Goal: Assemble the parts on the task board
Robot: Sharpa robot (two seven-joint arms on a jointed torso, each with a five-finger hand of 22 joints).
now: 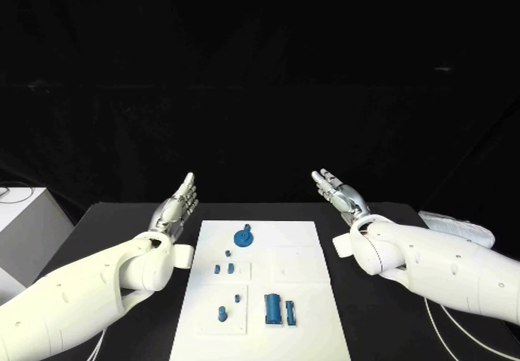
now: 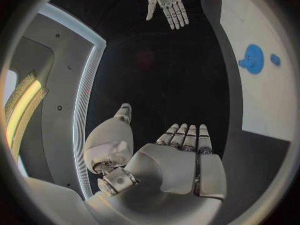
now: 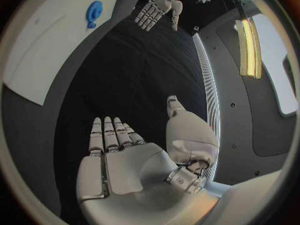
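A black bench (image 1: 130, 226) under a dark room carries the white task board (image 1: 298, 301) at its middle, the left hand (image 1: 179, 201) raised flat with fingers together, empty, beside the board's far left corner. Small blue parts (image 1: 245, 238) lie scattered on the board, their shapes too small to tell. The right hand (image 1: 338, 192) is likewise flat and empty by the far right corner; each wrist view shows the round blue part (image 2: 252, 59).

1 task board (image 1: 287, 265), 8 blue parts (image 1: 245, 238), 2 hands (image 1: 179, 201).

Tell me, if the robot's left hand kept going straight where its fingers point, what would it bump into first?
Probably nothing: the left hand points away past the task board over bare black table. The way looks free, though depth is unclear.
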